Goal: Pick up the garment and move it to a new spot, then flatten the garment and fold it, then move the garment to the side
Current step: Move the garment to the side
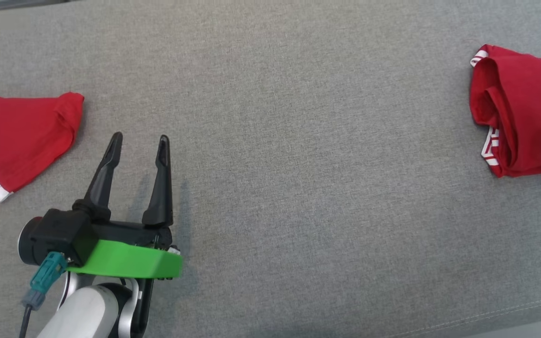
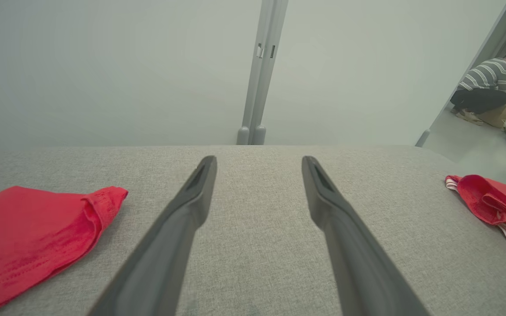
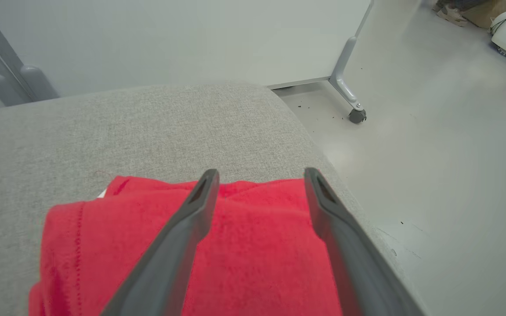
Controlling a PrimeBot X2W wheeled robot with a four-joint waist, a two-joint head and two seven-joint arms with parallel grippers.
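From the head we see our left end effector [image 1: 140, 137] spread wide and empty over the grey surface [image 1: 298, 141], between a flat red garment [image 1: 17, 136] at left and a folded red garment [image 1: 524, 112] at the right edge. The right wrist view adds our right end effector [image 3: 260, 172], fingers apart above that folded garment; the left wrist view shows a crouching person [image 2: 486, 87]

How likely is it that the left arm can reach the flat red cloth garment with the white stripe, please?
Probably yes: the open left end effector is beside the flat red cloth garment, not touching it, with bare grey fabric surface between them and nothing in the way.
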